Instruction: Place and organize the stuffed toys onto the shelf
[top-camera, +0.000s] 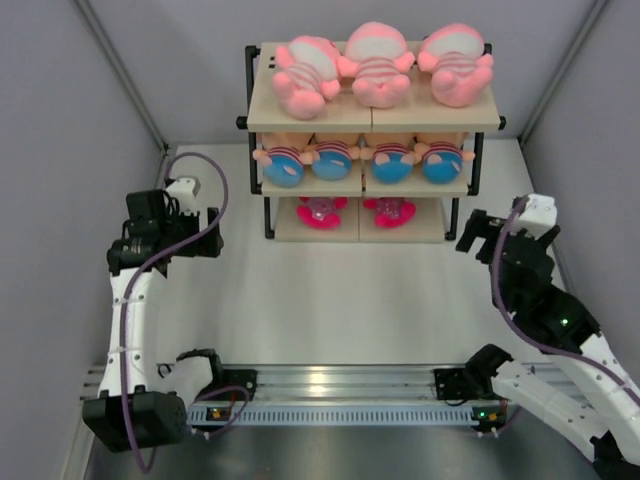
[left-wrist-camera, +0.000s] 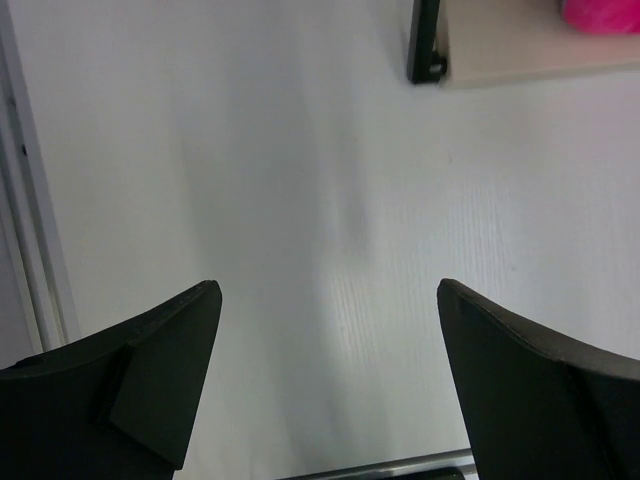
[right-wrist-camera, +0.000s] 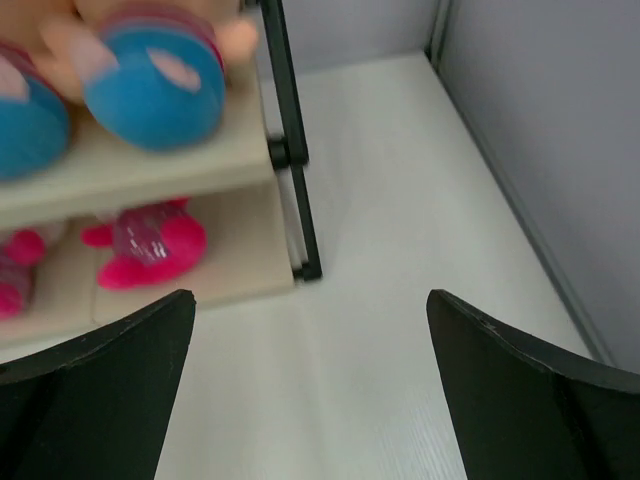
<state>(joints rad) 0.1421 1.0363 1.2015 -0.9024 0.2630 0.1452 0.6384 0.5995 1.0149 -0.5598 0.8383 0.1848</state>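
Note:
The shelf (top-camera: 372, 118) stands at the back of the table. Its top board holds three pale pink striped animals (top-camera: 375, 65). The middle board holds several dolls with blue bottoms (top-camera: 345, 160). The bottom board holds two magenta toys (top-camera: 322, 211). My left gripper (top-camera: 210, 235) is open and empty, left of the shelf's front corner (left-wrist-camera: 428, 60). My right gripper (top-camera: 470, 235) is open and empty, right of the shelf. In the right wrist view I see a blue doll bottom (right-wrist-camera: 150, 85) and a magenta toy (right-wrist-camera: 150, 245).
Grey enclosure walls (top-camera: 60, 120) stand close on both sides. A metal rail (top-camera: 340, 385) with the arm bases runs along the near edge. White table surface (top-camera: 340, 300) lies between the shelf and the rail.

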